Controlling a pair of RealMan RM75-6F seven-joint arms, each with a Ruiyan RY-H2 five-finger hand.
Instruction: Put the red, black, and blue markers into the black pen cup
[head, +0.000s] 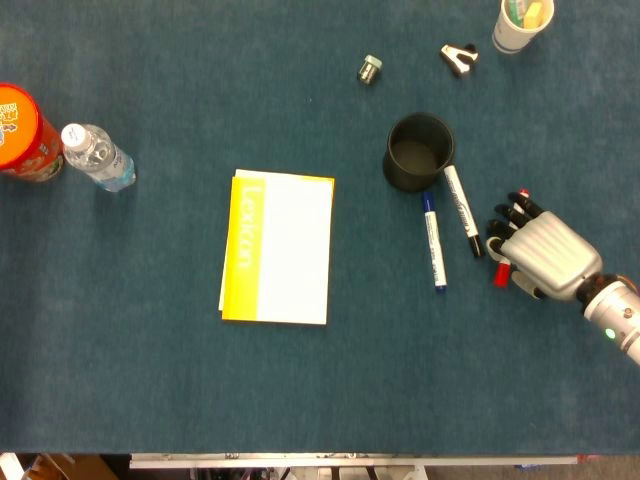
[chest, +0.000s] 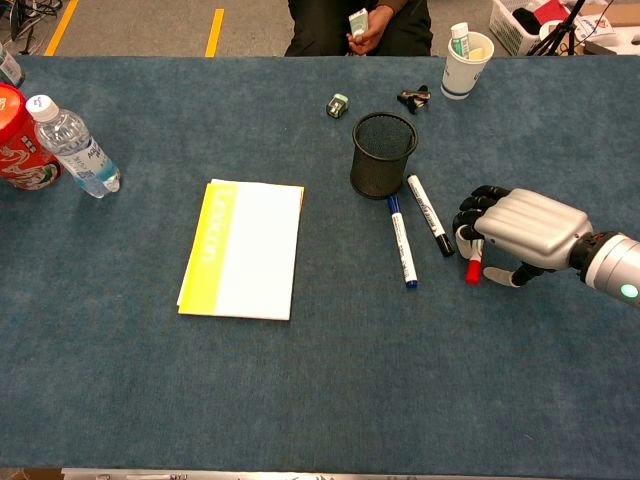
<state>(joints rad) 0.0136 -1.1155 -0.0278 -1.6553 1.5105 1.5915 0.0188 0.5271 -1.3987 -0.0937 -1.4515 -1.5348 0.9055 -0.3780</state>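
Note:
The black mesh pen cup (head: 419, 152) (chest: 383, 154) stands upright right of the table's centre. Just in front of it lie the blue marker (head: 433, 241) (chest: 402, 241) and the black marker (head: 463, 212) (chest: 430, 215), side by side and apart. The red marker (head: 499, 273) (chest: 472, 268) lies on the cloth to their right. My right hand (head: 543, 258) (chest: 523, 227) covers most of it, with fingers curled over the barrel and the thumb on its other side. Only the red cap and a bit of the far end show. My left hand is out of both views.
A yellow-and-white notebook (head: 278, 247) lies mid-table. A water bottle (head: 97, 156) and a red can (head: 24, 132) stand at the far left. A small eraser-like piece (head: 370, 69), a binder clip (head: 459, 57) and a paper cup (head: 520, 23) sit behind the pen cup.

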